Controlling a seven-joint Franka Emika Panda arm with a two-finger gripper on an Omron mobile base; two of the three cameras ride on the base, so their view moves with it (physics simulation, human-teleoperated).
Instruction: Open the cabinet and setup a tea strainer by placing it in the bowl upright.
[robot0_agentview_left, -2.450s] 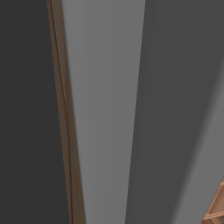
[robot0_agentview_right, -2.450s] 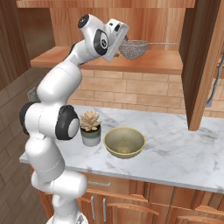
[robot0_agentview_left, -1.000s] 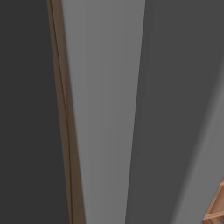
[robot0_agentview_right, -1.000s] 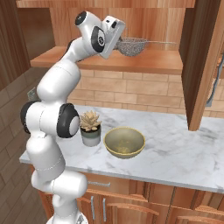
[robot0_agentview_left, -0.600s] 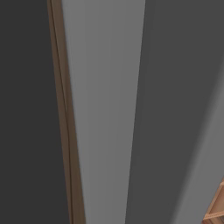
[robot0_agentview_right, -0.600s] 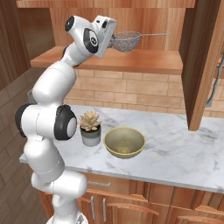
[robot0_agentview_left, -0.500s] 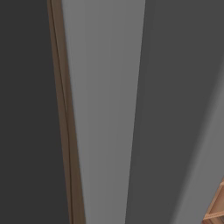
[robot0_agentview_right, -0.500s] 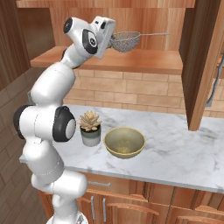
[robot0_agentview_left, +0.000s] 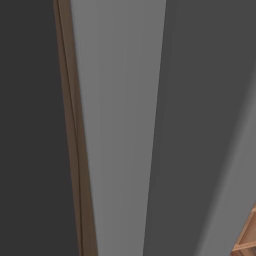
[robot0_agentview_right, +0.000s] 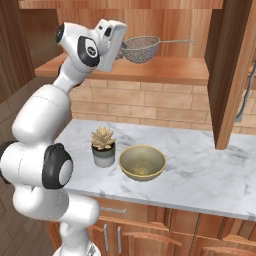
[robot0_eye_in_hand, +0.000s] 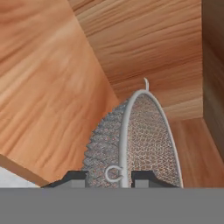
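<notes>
Now the gripper (robot0_eye_in_hand: 107, 178) is closed partway on one strainer (robot0_agentview_right: 140, 49) by its rim, holding it above the cabinet shelf (robot0_agentview_right: 165, 70). Below, on the counter (robot0_agentview_right: 210, 175) (marble), stand one bowl (robot0_agentview_right: 142, 162) and one plant (robot0_agentview_right: 103, 146).

The tea strainer (robot0_agentview_right: 141, 49) hangs above the cabinet shelf (robot0_agentview_right: 165, 70), its handle pointing right. Below, on the worktop (robot0_agentview_right: 210, 175), the bowl (robot0_agentview_right: 142, 162) sits near the front edge, just right of the potted plant (robot0_agentview_right: 103, 146).
</notes>
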